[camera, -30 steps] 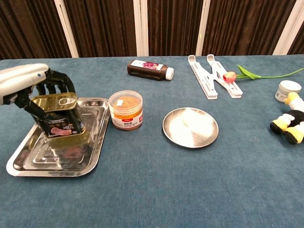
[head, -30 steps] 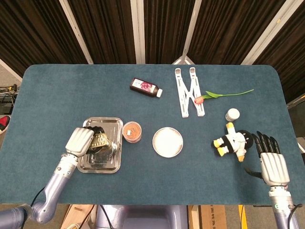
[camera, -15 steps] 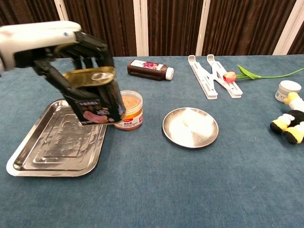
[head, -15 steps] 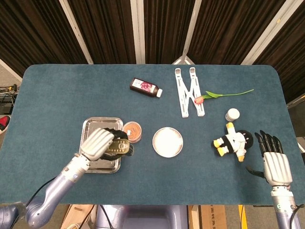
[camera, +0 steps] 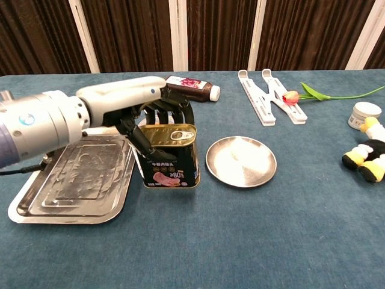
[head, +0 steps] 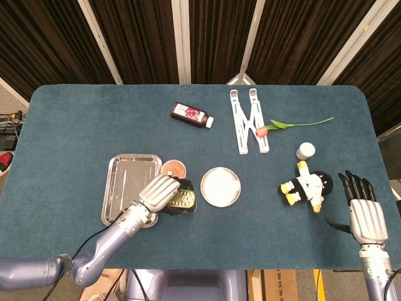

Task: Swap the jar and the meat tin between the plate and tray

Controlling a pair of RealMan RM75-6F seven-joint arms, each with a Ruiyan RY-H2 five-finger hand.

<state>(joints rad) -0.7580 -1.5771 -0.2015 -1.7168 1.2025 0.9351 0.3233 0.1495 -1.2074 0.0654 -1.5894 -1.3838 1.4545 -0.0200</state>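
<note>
My left hand (head: 160, 192) (camera: 141, 105) grips the meat tin (camera: 169, 155) (head: 182, 201), a dark tin with a gold lid, upright between the tray and the plate, just above or on the cloth. The steel tray (head: 128, 185) (camera: 72, 180) at the left holds nothing. Behind the tin, mostly hidden in the chest view, stands the jar (head: 173, 168) with its orange lid, on the cloth beside the tray. The round steel plate (head: 220, 186) (camera: 241, 161) lies bare in the middle. At the table's right edge my right hand (head: 363, 210) is open, fingers straight.
A brown bottle (head: 192, 115) (camera: 190, 88) lies at the back. A white folding stand (head: 249, 119) (camera: 271, 96) and a tulip (head: 291, 125) lie back right. A penguin plush (head: 305, 186) (camera: 364, 156) and a small white jar (head: 306, 150) (camera: 366, 114) sit near my right hand.
My left hand has lifted the meat tin out of the tray and carried it rightward and down to a spot beside the plate. The right hand has drawn back slightly.
</note>
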